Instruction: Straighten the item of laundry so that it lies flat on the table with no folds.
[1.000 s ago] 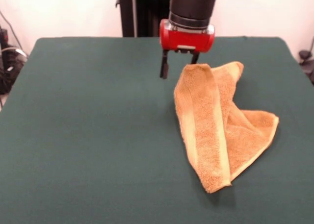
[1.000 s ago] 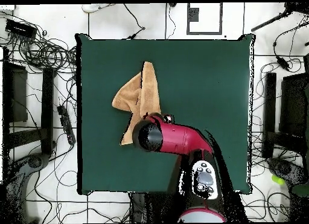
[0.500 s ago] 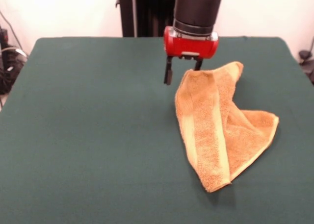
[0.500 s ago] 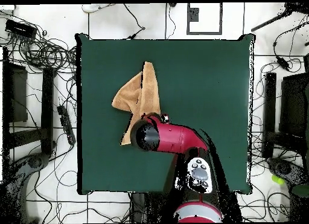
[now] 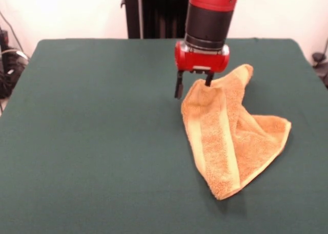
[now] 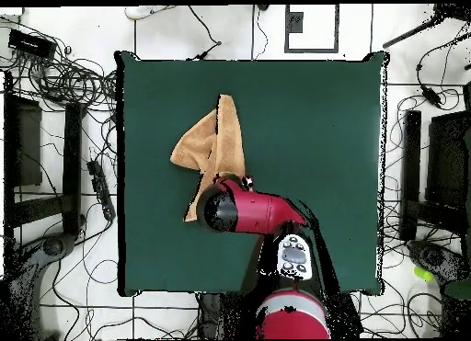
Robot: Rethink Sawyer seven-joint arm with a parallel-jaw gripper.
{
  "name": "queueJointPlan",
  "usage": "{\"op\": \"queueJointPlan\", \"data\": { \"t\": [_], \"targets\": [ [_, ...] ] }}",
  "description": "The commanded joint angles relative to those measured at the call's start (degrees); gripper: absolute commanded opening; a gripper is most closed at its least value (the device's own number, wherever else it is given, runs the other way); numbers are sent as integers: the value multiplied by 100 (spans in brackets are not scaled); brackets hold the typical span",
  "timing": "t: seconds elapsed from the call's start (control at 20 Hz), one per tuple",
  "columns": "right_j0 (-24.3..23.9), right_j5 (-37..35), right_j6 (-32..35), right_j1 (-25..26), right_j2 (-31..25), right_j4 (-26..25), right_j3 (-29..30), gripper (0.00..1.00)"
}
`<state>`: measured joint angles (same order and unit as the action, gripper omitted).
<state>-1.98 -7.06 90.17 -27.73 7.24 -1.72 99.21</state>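
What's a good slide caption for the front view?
Sawyer's open tool straddles the top edge of a folded orange towel on the green table.

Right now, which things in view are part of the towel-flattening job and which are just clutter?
Job:
- towel, folded over itself
- green table
- claw, open, at the towel's far end

Clutter:
- cables on the floor beside the table
- dark equipment on the floor on the opposite side
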Motion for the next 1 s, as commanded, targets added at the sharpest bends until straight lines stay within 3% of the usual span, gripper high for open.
{"op": "queueJointPlan", "data": {
  "t": [0.05, 0.45, 0.5, 1.0],
  "targets": [
    [258, 571, 1354, 710, -189, 298, -215, 100],
    [133, 921, 1387, 647, -309, 390, -97, 100],
    [114, 973, 1380, 652, -330, 384, -87, 0],
    [-141, 920, 1300, 629, -620, 300, 29, 0]
  ]
}}
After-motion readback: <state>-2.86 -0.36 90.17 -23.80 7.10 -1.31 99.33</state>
